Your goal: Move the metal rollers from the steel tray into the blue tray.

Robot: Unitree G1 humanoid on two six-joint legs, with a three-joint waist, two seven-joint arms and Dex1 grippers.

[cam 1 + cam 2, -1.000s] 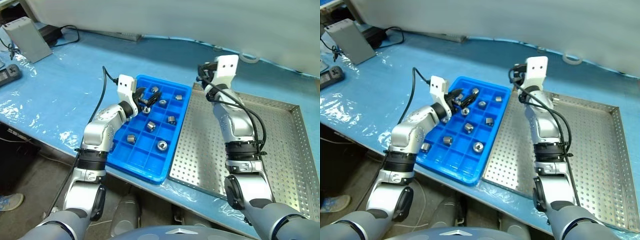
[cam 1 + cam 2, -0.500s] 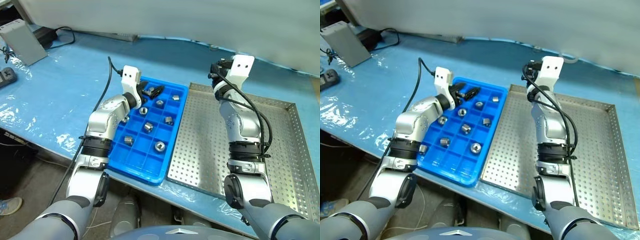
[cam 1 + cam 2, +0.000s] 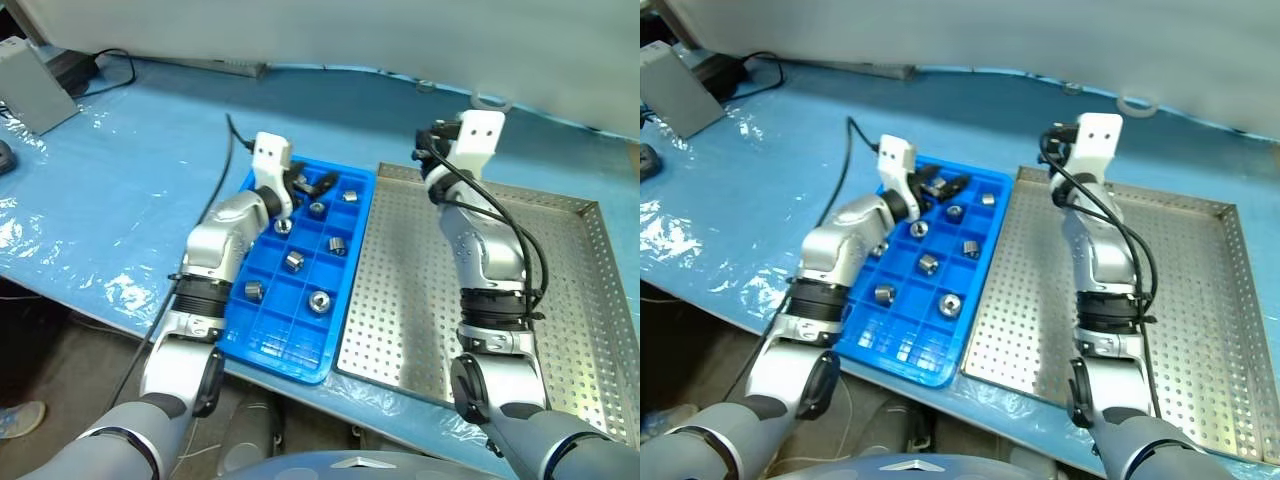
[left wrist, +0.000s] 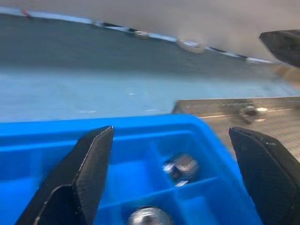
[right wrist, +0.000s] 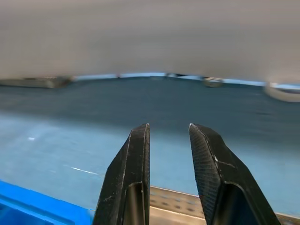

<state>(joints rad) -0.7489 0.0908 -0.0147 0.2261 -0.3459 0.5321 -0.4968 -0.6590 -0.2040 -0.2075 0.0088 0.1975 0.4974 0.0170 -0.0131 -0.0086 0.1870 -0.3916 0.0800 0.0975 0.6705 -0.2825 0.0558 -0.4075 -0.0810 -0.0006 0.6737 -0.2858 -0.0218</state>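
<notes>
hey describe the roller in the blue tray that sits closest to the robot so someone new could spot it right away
Start at the blue tray, left of the steel tray. Follow the tray's right-hand column of compartments toward its near end. The metal roller there is the last one on that side, lying with its dark centre hole facing up; the compartments nearer than it are empty.

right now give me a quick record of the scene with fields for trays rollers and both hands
blue tray: on the table, left of the steel tray, touching it
steel tray: perforated floor bare where visible
metal rollers: at least nine in separate blue compartments
stray roller: one seen at the steel tray's far rim
left hand: open, empty, over the blue tray's far end
right hand: partly open, holding nothing, raised at the steel tray's far edge
</notes>
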